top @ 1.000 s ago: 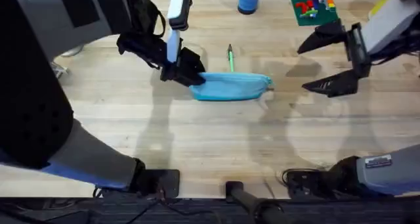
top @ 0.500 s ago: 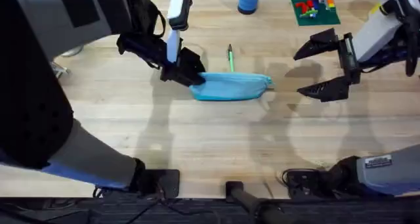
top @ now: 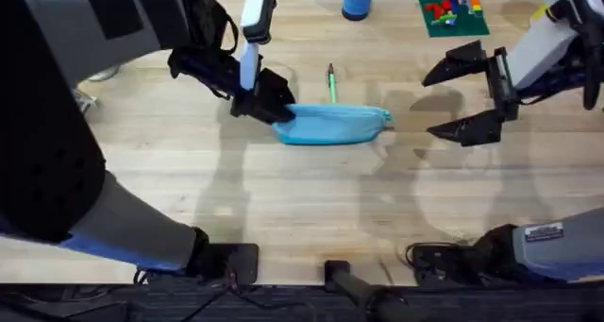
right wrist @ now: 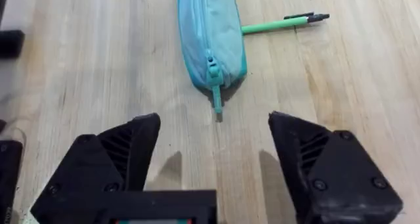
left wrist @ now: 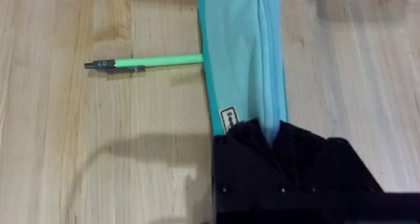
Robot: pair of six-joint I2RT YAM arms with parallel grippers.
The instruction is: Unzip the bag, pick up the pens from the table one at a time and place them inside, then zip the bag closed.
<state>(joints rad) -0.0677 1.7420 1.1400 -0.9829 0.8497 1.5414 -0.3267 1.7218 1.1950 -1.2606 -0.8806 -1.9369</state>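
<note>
The light blue bag (top: 332, 124) lies lengthwise at mid-table, its zipper closed. My left gripper (top: 272, 109) is shut on the bag's left end; in the left wrist view the black fingers (left wrist: 298, 152) pinch the bag (left wrist: 241, 60) at that end. One green pen (top: 331, 80) lies just behind the bag, partly tucked against it (left wrist: 154, 62). My right gripper (top: 432, 105) hovers open to the right of the bag. Its wrist view shows the zipper pull (right wrist: 215, 87) at the bag's (right wrist: 209, 33) near end, ahead of the open right gripper (right wrist: 213, 142), and the pen (right wrist: 282, 23) beside it.
A blue cylinder (top: 357, 1) and a green plate with small coloured bricks (top: 451, 12) stand at the table's far edge. The pale wooden table (top: 311, 209) is bare in front of the bag.
The right gripper has shifted slightly left toward the bag's right end, still open. The left gripper, bag and pen have not moved.
</note>
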